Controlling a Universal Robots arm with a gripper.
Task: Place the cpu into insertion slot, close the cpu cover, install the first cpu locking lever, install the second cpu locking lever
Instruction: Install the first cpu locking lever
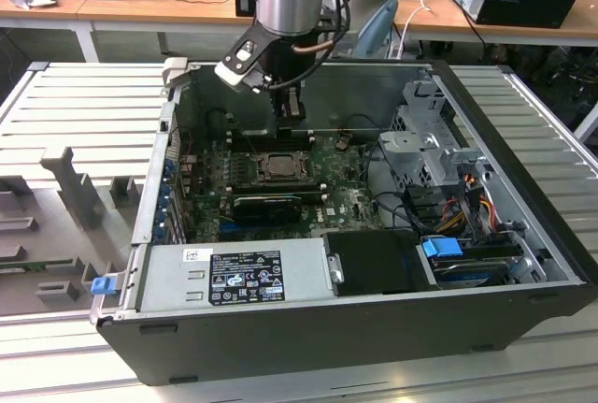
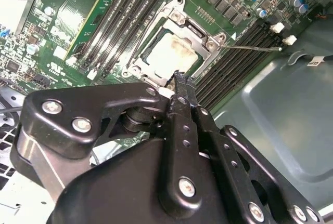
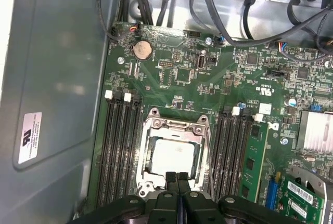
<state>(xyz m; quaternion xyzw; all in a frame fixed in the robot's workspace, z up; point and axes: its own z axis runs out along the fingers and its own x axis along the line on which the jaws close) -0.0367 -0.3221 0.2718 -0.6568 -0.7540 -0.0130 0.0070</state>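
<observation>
Gripper [image 3: 177,176] first: fingertips pressed together, nothing visible btwn them, tips right at the near rim of the socket in both wrist views. Hanging straight down off the arm into the open pc case [image 1: 374,328] in the exterior view.

On to the green motherboard [image 3: 171,78], flat on the case floor. Long black memory slots [image 3: 120,151] in rows either side of the socket.

Mid-board, the insertion slot [image 3: 143,187], w/ the cpu cover [image 3: 177,125] lying down flat over it, a silvery frame w/ a square window. Through that window, the cpu [image 3: 173,154], pale top up, seated in the slot.

Smallest bit: a thin lever rod [image 2: 255,47] sticking out from a socket corner, across the memory slots, in the second wrist view.
</observation>
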